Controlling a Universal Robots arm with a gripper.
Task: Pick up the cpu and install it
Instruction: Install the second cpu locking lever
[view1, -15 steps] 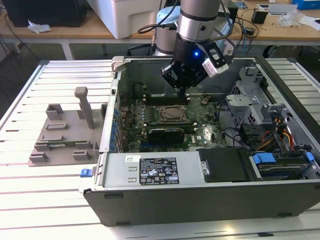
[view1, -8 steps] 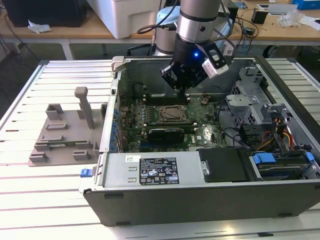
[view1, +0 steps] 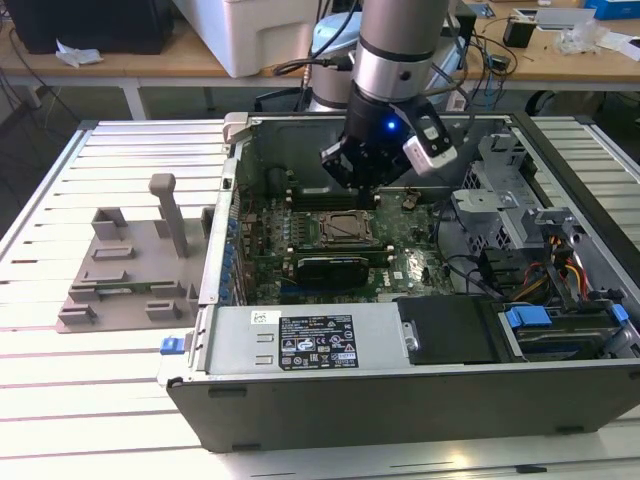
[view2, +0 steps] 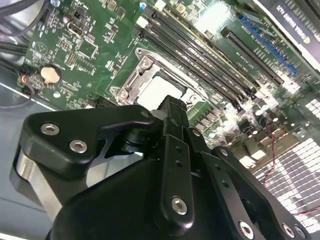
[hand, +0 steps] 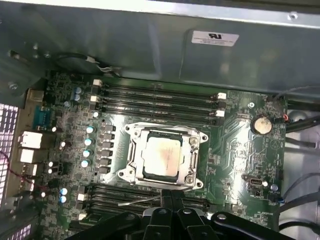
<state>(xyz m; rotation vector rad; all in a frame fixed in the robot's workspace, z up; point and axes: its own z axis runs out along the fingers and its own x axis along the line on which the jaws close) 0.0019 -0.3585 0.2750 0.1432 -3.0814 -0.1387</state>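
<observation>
The cpu (hand: 162, 156) lies flat in the metal-framed socket (hand: 131, 150) at the middle of the green motherboard (hand: 240, 155), its silver top facing up. It also shows as a pale square, the cpu (view2: 159, 91), in the second wrist view, and as the cpu (view1: 336, 227) in the exterior view. My gripper (view1: 366, 185) hangs inside the open computer case just above the socket's edge. Its black fingers (view2: 172, 117) are pressed together with nothing between them. The fingertips (hand: 170, 196) stand beside the socket frame, apart from the chip.
The open computer case (view1: 400, 390) lies on a slatted metal table (view1: 120, 380). A black graphics card (view1: 335, 267) sits beside the socket, and memory slots (hand: 160, 102) lie between the socket and the case wall. A grey plastic fixture block (view1: 135, 270) stands at the exterior view's left. Cables and drive bays (view1: 520, 250) crowd the right.
</observation>
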